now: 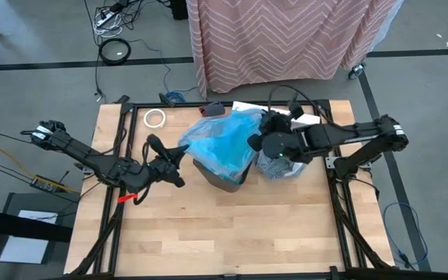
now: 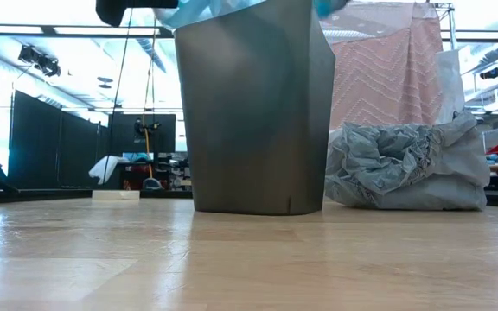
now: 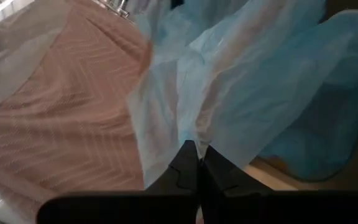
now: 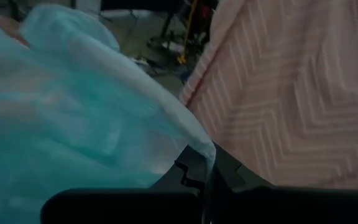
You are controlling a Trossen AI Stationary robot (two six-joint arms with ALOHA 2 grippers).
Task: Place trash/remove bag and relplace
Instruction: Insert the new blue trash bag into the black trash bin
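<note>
Both grippers pinch the blue bag's rim over the bin [image 1: 222,180]: left gripper [image 3: 196,163] at nine o'clock, right gripper [image 4: 208,169] at three. The blue bag [image 1: 222,141] looks light, thin and slippery, best held by its edge. The grey bag [image 2: 409,168] slumps just beside the bin, on a wooden table [image 1: 232,241] before a pink drape [image 1: 286,39].

overhead, table-level, wrists close on blue bag [image 1: 222,141]
</note>
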